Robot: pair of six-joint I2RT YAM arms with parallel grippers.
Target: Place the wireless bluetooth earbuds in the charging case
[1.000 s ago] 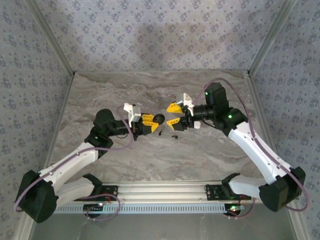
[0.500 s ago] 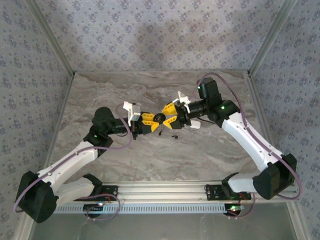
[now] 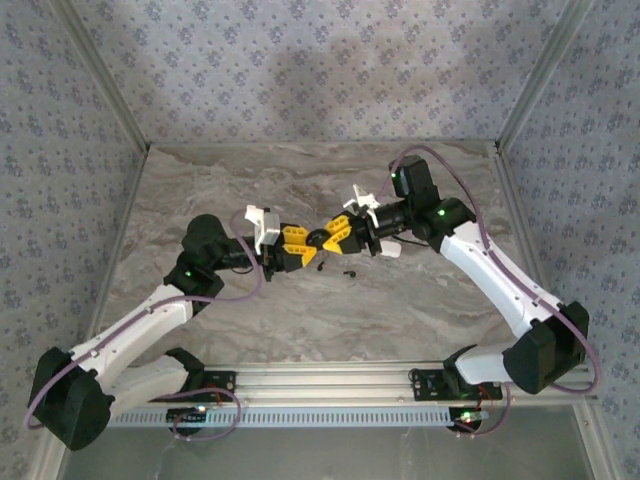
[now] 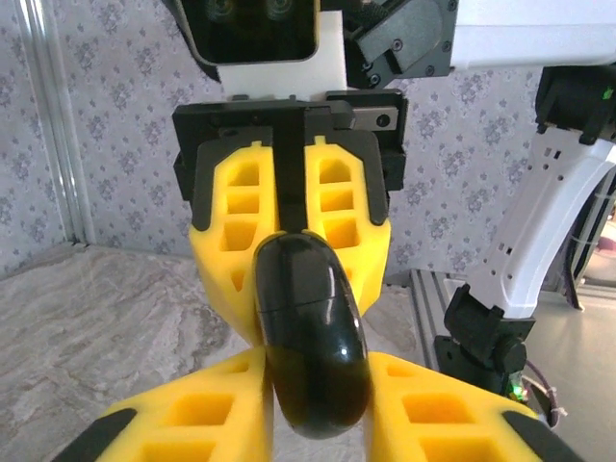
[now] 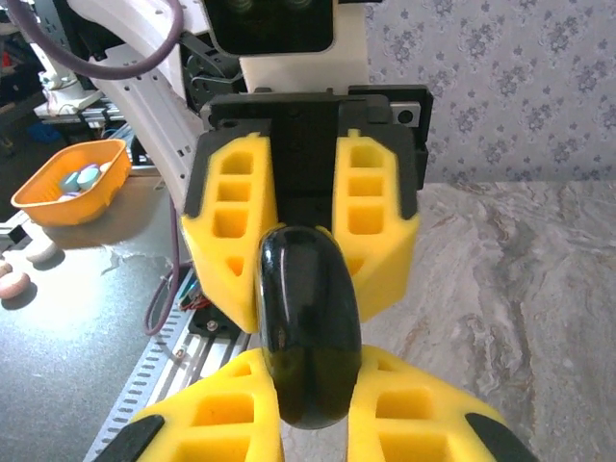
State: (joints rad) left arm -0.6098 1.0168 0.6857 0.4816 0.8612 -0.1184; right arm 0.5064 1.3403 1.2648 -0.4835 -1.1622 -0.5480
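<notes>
While both arms meet over the middle of the marble table (image 3: 300, 330), the charging case (image 3: 317, 238) sits between them, held off the surface. The left gripper (image 3: 304, 243) is clamped on its left end, and the right gripper (image 3: 331, 235) has its yellow fingers pressed against the right end (each wrist view shows the glossy black shell pinched between that gripper's own fingertips). The wireless bluetooth earbuds (image 3: 350, 272) lie loose on the table just near of the case, a little apart from each other.
</notes>
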